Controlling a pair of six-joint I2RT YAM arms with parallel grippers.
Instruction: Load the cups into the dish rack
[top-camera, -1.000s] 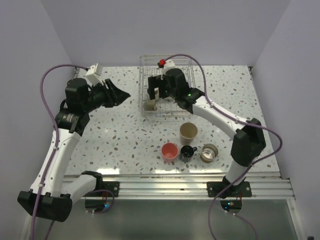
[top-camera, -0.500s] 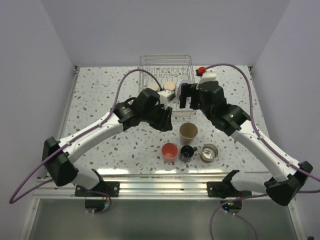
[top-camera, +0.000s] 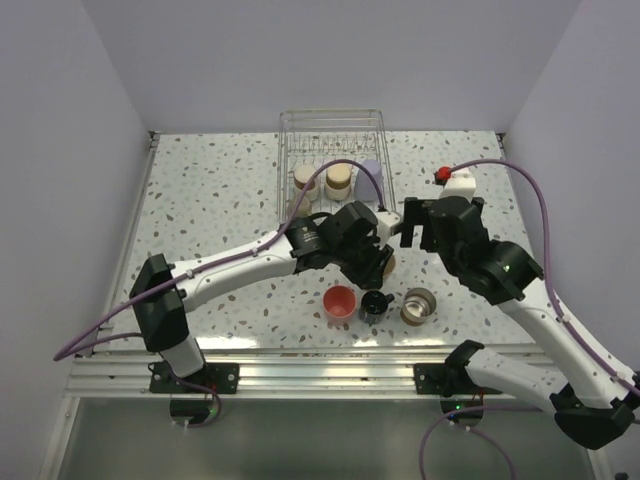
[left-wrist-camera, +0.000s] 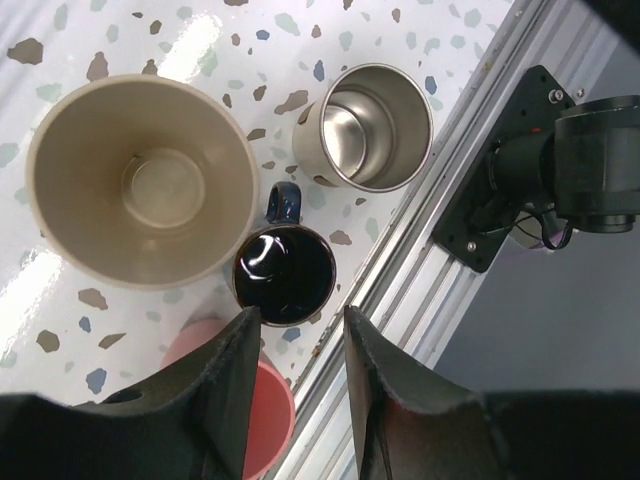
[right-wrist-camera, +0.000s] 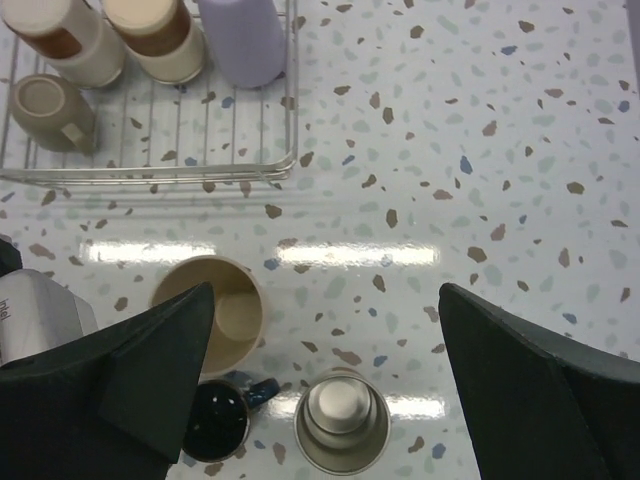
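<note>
The dish rack (top-camera: 283, 150) stands at the back centre. It holds a lavender cup (top-camera: 371, 172), two beige cups (top-camera: 338, 180) and a beige handled one (right-wrist-camera: 45, 100). On the table near the front are the coral-pink cup (top-camera: 340, 301), black mug (top-camera: 374, 304), metal cup (top-camera: 418, 306) and tan cup (right-wrist-camera: 210, 310). My left gripper (top-camera: 375, 262) is open and empty above the black mug (left-wrist-camera: 285, 275), with the tan cup (left-wrist-camera: 140, 180) beside it. My right gripper (top-camera: 418, 225) is open wide and empty, above the table right of the rack's front corner.
The aluminium rail (top-camera: 330, 370) runs along the table's near edge, close to the cups. The right arm's base mount (left-wrist-camera: 560, 170) sits on it. White walls enclose the left, back and right sides.
My left arm swung from the far left across to above the cups near the front. My right arm drew back out of the rack, towards the right, leaving cups in it.
</note>
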